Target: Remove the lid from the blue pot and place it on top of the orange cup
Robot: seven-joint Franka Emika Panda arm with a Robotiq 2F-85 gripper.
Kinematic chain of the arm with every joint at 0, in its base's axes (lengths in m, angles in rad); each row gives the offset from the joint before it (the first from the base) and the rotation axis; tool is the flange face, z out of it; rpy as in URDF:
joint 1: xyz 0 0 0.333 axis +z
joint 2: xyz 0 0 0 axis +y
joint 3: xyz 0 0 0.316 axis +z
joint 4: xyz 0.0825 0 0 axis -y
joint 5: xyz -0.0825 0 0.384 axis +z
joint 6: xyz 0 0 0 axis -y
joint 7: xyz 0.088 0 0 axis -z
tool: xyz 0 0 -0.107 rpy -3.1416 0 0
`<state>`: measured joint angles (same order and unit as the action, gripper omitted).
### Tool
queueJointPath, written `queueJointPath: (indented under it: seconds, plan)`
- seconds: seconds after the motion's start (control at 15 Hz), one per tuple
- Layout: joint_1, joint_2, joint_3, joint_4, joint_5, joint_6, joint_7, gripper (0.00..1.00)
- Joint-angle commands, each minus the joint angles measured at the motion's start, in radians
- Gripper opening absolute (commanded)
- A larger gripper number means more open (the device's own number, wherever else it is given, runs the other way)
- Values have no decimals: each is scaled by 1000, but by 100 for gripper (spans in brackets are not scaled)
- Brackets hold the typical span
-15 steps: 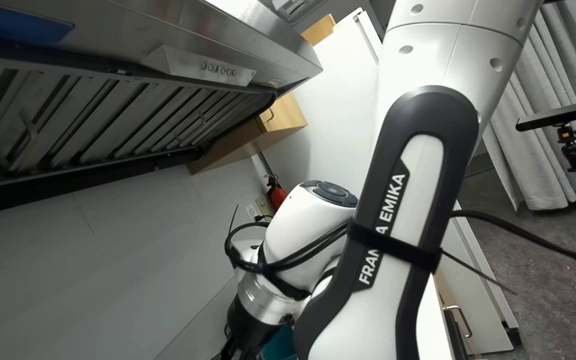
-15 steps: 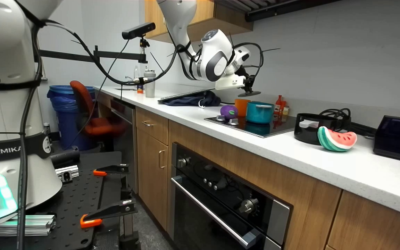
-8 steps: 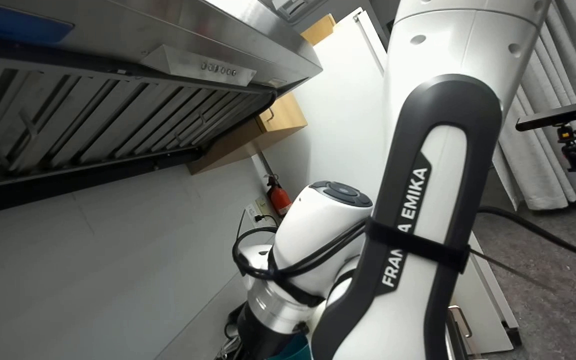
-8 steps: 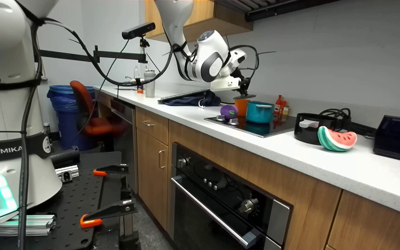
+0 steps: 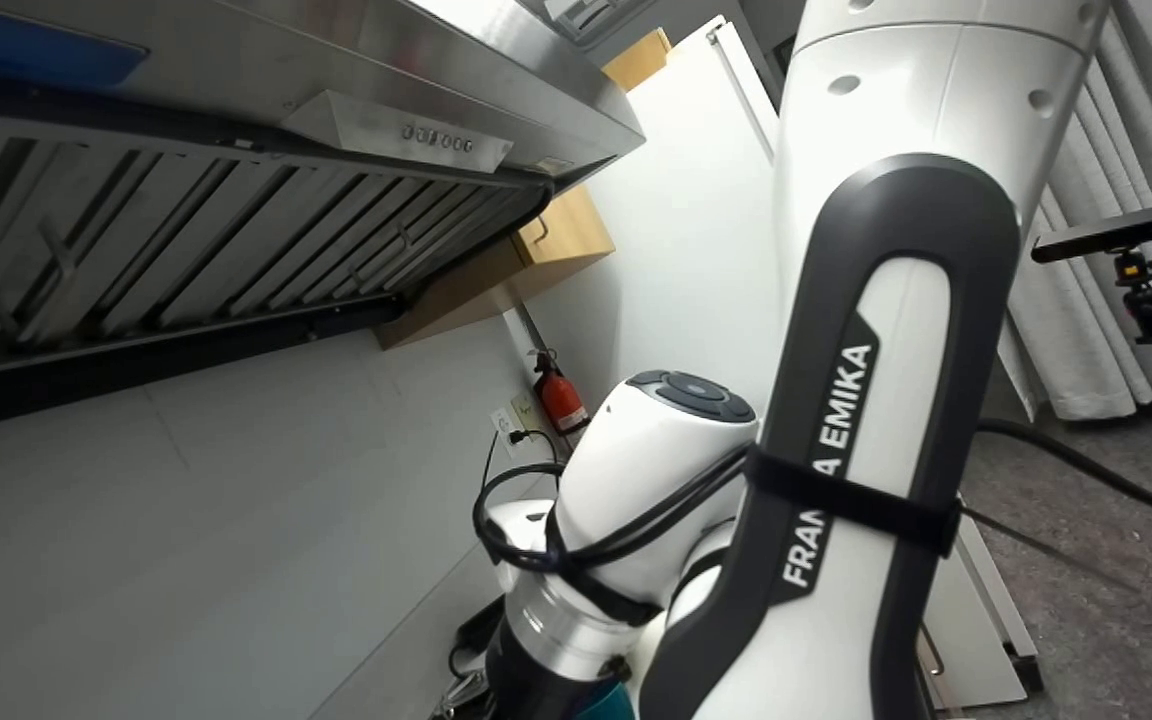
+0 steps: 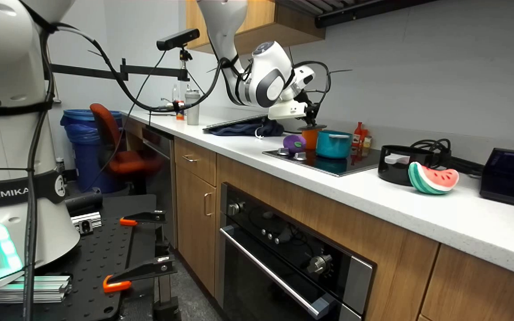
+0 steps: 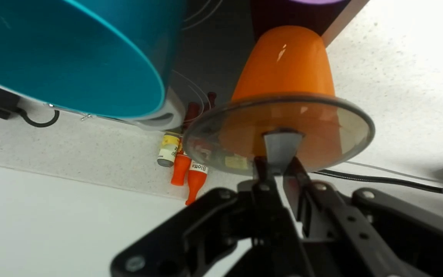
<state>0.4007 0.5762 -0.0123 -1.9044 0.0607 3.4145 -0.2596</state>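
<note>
The Franka arm (image 6: 263, 67) reaches across the counter (image 6: 395, 198), forearm sloping steeply and wrist bent so the gripper (image 7: 279, 169) points down, clamped on the knob (image 7: 283, 148) of the glass lid (image 7: 240, 130). The lid is right over the orange cup (image 7: 285, 65), with the blue pot (image 6: 333, 145) just beside, though I can't tell whether lid and cup touch. Only the wrist view shows that pinched knob clearly; an exterior view gives a mere sliver of pot plus a red fire extinguisher (image 5: 560, 398)
</note>
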Motion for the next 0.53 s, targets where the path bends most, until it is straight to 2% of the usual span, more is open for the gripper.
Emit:
queueJointPath:
  seconds: [0.0,0.2,0.33,0.47]
  plan:
    - [0,-8,0,13,-12,-36,-11,3]
    - [5,-4,-3,23,-9,-43,-10,3]
    - [9,-3,-6,26,-5,-60,-9,41]
    - [10,-2,-6,29,-8,-83,-11,54]
